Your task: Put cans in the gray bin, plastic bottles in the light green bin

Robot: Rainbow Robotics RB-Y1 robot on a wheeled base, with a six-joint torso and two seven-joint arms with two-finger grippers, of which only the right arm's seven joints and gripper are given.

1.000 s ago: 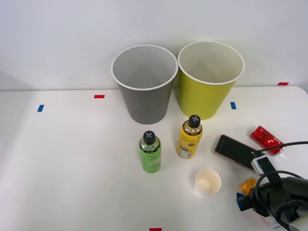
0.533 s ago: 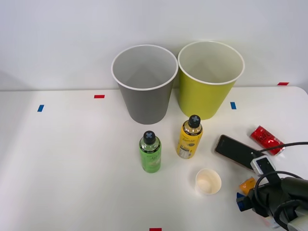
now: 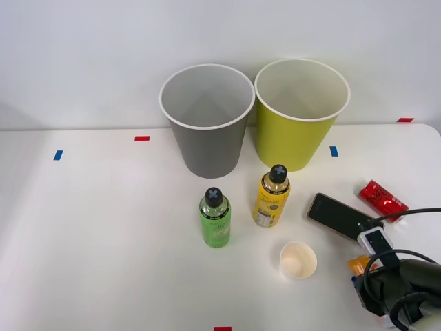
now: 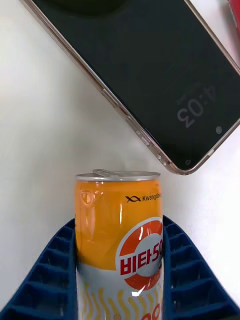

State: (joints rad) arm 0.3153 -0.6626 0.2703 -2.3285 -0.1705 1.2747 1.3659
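In the front view, the right pincer [image 3: 363, 276] sits low at the table's [image 3: 103, 227] near right corner, with the orange can [image 3: 359, 263] peeking out beside the phone [image 3: 337, 216]. In the wrist view, both blue fingers [image 4: 52, 270] press the can's [image 4: 120, 235] sides, its long axis running along the fingers, its top toward the phone [image 4: 145, 75].
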